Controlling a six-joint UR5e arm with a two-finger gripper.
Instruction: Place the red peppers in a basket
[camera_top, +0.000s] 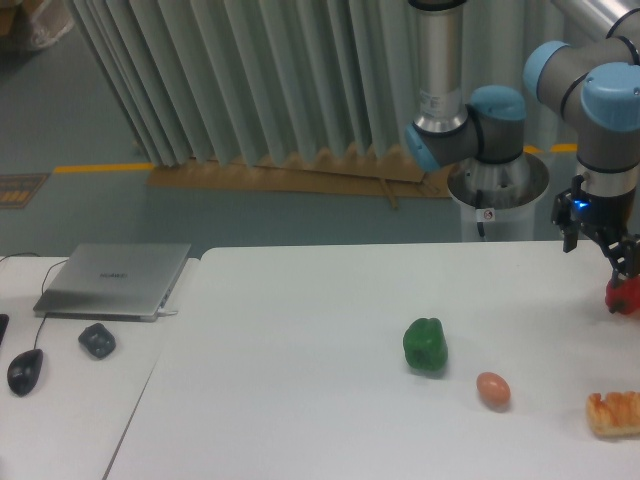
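Observation:
At the right edge of the view, a small glossy red pepper lies on the white table. My gripper is open above the red pepper, its dark fingers covering the pepper's top. The frame edge cuts off part of the pepper and the gripper. No basket is in view.
A green bell pepper stands mid-table, a brown-pink egg to its right, and a bread roll near the right edge. On the left desk lie a closed laptop, a dark object and a mouse.

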